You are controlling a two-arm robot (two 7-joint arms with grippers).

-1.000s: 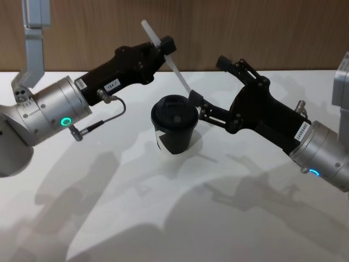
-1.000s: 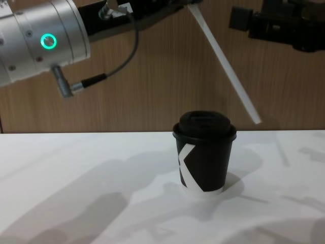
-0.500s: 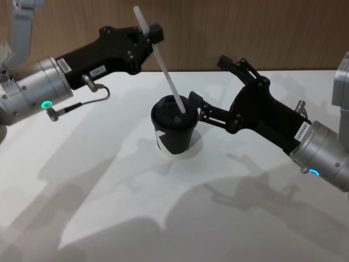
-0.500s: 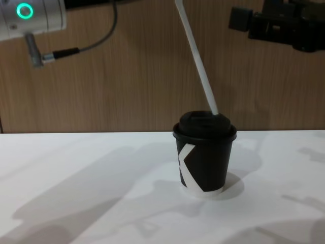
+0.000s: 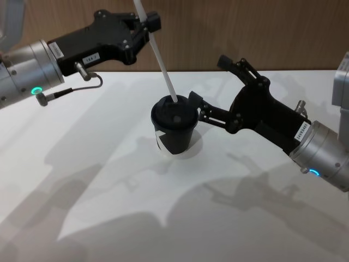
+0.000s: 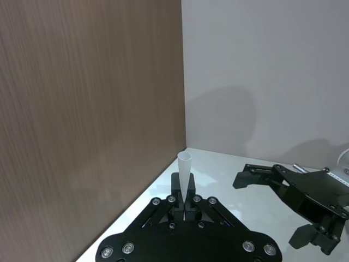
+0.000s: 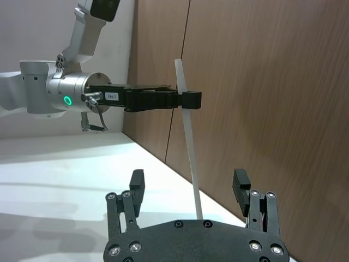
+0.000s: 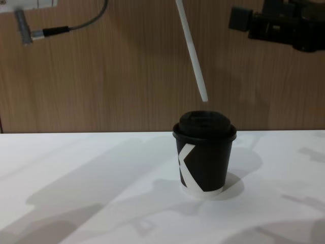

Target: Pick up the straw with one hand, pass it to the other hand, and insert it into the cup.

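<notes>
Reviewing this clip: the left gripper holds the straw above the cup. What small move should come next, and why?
Probably lower the left gripper a little while straightening the straw. In the chest view, its lower tip hangs tilted just above the lid of the cup, not touching it. The right gripper stands open beside the cup.

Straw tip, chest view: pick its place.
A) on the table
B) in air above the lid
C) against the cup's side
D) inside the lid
B: wall shows between the tip of the straw and the cup; the left hand holds the straw, the open right hand is beside the cup.
</notes>
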